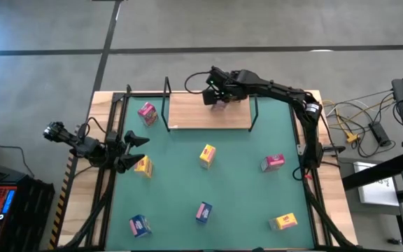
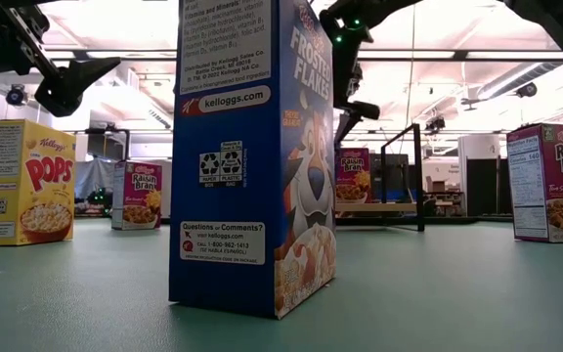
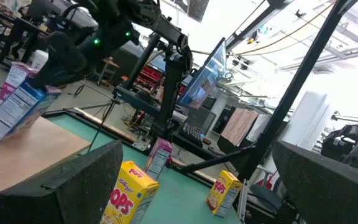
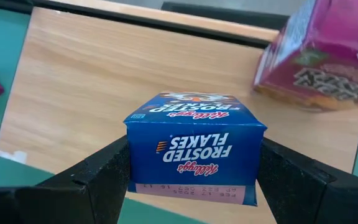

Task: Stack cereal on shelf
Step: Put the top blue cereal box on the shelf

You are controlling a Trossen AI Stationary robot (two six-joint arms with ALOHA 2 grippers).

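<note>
Here, right gripper point(image 4: 194, 171) apparently clamps blue cereal box point(image 4: 194, 149) over shelf point(image 4: 104, 81).

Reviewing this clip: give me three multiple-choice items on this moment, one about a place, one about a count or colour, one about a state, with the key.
1. Where is the right gripper?
A. over the shelf
B. over the green mat's near edge
C. off the table

2. What colour is the cereal box it holds?
A. yellow
B. blue
C. pink

3. What state is the left gripper in?
A. shut on a pink box
B. shut on nothing
C. open, holding nothing

Key: 1 A, the high view puts it above the wood board; 2 B, the right wrist view shows a blue Frosted Flakes box between the fingers; 3 C, its fingers stand apart beside a yellow box.
</note>
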